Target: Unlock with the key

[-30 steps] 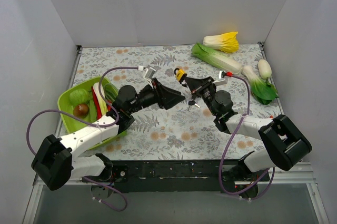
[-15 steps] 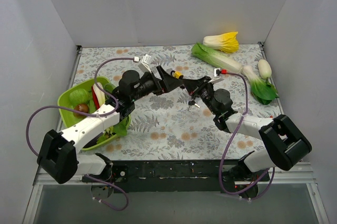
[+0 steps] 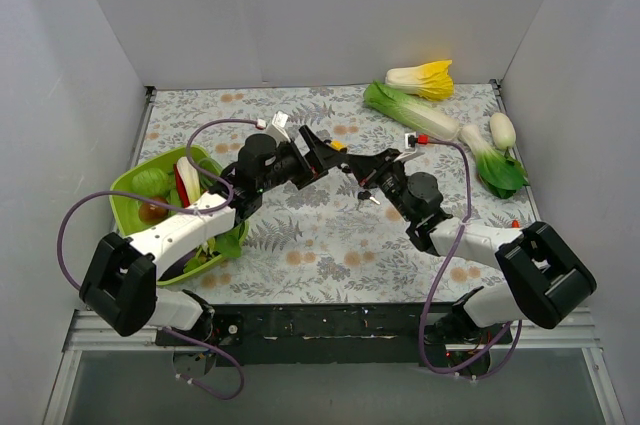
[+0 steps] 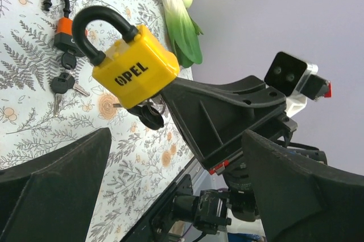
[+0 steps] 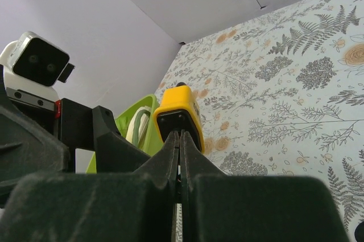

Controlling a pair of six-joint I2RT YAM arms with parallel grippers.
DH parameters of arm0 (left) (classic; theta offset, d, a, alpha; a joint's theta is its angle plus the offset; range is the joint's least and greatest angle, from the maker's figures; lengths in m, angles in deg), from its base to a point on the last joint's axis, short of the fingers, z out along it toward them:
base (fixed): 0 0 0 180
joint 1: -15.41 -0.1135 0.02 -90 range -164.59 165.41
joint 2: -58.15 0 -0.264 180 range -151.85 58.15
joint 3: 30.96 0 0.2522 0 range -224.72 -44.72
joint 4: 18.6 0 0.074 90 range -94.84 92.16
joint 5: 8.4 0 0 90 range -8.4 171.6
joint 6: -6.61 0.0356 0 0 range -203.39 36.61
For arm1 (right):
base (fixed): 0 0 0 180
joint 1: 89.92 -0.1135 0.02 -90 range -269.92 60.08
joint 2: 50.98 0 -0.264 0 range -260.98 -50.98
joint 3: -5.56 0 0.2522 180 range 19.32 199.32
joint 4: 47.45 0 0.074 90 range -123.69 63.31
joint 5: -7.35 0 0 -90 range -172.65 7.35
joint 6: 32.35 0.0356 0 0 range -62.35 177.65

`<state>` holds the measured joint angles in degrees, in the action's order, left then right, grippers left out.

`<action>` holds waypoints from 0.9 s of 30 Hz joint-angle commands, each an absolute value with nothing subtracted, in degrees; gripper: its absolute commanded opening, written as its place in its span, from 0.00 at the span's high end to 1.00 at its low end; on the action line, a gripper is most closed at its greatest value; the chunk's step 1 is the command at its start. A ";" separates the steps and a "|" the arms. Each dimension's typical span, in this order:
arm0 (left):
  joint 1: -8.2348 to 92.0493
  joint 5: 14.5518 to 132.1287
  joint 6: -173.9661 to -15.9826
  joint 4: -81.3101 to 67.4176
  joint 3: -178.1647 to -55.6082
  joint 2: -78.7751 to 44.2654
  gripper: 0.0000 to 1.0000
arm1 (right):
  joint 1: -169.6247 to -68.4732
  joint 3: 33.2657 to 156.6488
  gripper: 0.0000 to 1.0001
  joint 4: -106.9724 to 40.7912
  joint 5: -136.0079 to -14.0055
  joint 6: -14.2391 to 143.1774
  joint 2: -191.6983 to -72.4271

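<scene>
Jaws: left gripper (image 4: 176, 134) wide apart; right gripper (image 5: 180, 135) pinched on the key (image 4: 151, 118), mostly hidden under yellow padlock (image 4: 136, 68).

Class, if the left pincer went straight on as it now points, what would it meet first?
Probably the yellow padlock, held up on the key by the right pincer; depth is unclear.

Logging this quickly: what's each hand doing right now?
Left hand: open, holding nothing.
Right hand: closed on the key in the yellow padlock.
</scene>
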<state>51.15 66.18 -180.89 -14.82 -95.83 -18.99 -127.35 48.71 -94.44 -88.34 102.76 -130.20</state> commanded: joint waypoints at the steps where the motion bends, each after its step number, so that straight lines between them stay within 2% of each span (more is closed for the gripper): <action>1: 50.92 69.64 -182.80 -15.57 -97.89 -20.33 0.02 | -127.89 48.59 0.99 -102.59 -88.45 101.78 -127.19; 23: 50.92 73.43 -187.37 -18.91 -101.40 -25.87 0.02 | -129.38 48.24 0.99 -101.54 -88.80 97.56 -126.13; 27: 50.83 71.76 -188.24 -20.13 -101.67 -26.75 0.07 | -129.82 48.33 0.99 -101.54 -88.63 93.61 -126.13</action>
